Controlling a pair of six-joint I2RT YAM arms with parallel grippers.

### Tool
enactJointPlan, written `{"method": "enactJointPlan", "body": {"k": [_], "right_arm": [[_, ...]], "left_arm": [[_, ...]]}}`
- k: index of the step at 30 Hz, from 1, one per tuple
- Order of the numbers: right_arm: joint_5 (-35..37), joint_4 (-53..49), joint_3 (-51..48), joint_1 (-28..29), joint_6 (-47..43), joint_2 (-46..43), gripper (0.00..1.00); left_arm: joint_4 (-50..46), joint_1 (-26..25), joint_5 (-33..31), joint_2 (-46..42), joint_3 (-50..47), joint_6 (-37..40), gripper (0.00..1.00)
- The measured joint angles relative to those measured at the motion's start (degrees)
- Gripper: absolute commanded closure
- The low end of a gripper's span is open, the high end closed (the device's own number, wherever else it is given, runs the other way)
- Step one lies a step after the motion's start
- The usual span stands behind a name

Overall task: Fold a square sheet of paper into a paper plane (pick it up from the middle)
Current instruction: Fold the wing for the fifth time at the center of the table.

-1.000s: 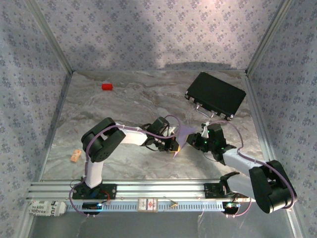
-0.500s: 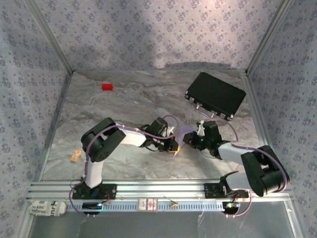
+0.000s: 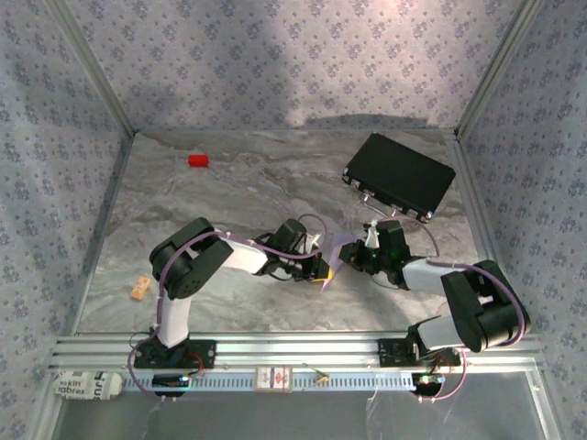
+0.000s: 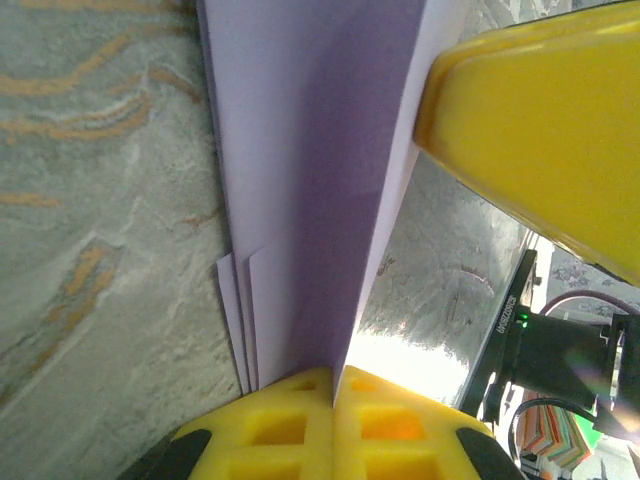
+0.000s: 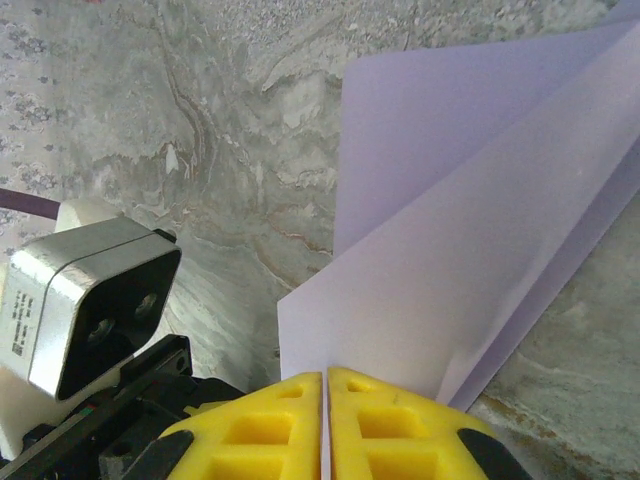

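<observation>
L hand [image 4: 333, 395] pinched shut on paper [image 5: 470, 240], R hand still slightly open at opp. edge; keeps folded layers lifted off worktop [image 3: 229, 183] for creasing.

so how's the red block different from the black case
The red block is small, at the back left; the black case is far larger, at the back right. The block lies square to the back wall; the case is angled. Both rest on the table.

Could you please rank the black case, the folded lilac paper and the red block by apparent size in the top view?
1. black case, clearly largest
2. lilac paper, only partly showing, yet a bit bigger than the block
3. red block, smallest
</observation>
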Motion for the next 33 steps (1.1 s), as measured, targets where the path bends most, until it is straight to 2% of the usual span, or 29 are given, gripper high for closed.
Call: {"method": "enactJointPlan", "body": {"k": [30, 33], "right_arm": [[-2.32, 1.49, 2.58, -0.17, -1.07, 7.76, 0.9], [-2.6, 1.88, 2.86, -0.17, -1.07, 8.98, 0.91]], "left_arm": [[0.59, 0.02, -0.02, 0.0, -0.35, -0.44, 1.0], [0.59, 0.02, -0.02, 0.0, -0.35, -0.42, 0.96]]}}
